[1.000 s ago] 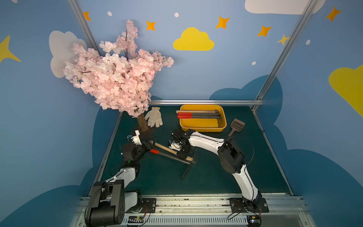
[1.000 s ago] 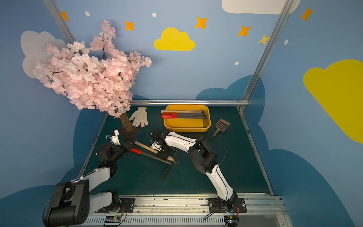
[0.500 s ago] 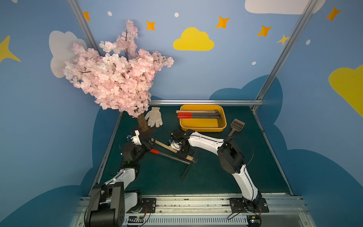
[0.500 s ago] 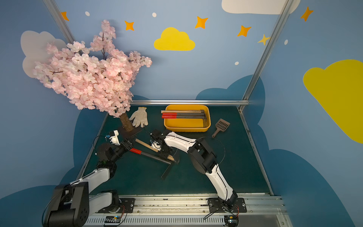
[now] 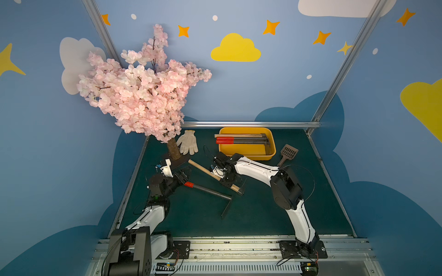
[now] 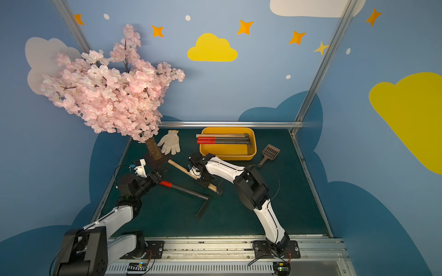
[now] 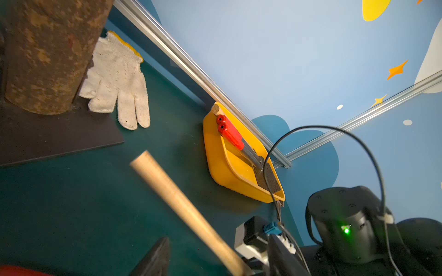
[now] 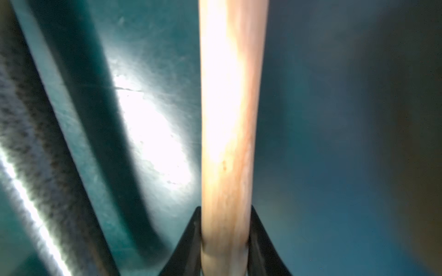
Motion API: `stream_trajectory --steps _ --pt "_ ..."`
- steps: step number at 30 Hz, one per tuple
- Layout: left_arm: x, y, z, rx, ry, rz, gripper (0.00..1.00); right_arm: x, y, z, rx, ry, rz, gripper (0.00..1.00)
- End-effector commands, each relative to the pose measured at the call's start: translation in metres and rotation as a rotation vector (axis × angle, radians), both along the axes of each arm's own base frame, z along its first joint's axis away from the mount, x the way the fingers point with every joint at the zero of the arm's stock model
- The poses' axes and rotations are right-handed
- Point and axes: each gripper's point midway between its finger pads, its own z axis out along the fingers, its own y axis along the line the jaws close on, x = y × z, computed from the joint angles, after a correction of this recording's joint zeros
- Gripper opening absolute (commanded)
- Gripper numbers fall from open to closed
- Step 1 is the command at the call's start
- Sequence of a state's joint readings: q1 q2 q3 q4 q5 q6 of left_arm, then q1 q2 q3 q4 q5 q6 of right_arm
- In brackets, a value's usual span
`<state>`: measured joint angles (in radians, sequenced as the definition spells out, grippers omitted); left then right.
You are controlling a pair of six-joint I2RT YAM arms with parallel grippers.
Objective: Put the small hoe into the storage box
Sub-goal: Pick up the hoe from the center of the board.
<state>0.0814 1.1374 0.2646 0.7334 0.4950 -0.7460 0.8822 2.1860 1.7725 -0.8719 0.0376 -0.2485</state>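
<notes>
Logged right gripper [image 5: 226,182] clamped snug on pale wooden handle of small hoe [image 5: 201,168], with shallow yellow-orange plastic storage box [image 5: 258,156] close beyond that gripper and apart from hoe; could not tell whether left gripper [image 5: 183,174], beside red-capped grey metal hoe [image 5: 208,190], grips or gapes.

The right gripper [image 5: 226,182] hid part of the handle of the small hoe [image 5: 203,169]. Its head, at the gripper's four o'clock, was too small to read.
</notes>
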Motion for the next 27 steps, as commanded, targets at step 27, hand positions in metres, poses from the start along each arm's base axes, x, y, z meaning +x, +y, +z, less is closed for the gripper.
stream_trajectory --steps 27 --pt "0.048 -0.054 0.039 -0.207 -0.194 -0.192 0.67 -0.013 0.026 0.065 0.178 -0.050 0.055 0.00"
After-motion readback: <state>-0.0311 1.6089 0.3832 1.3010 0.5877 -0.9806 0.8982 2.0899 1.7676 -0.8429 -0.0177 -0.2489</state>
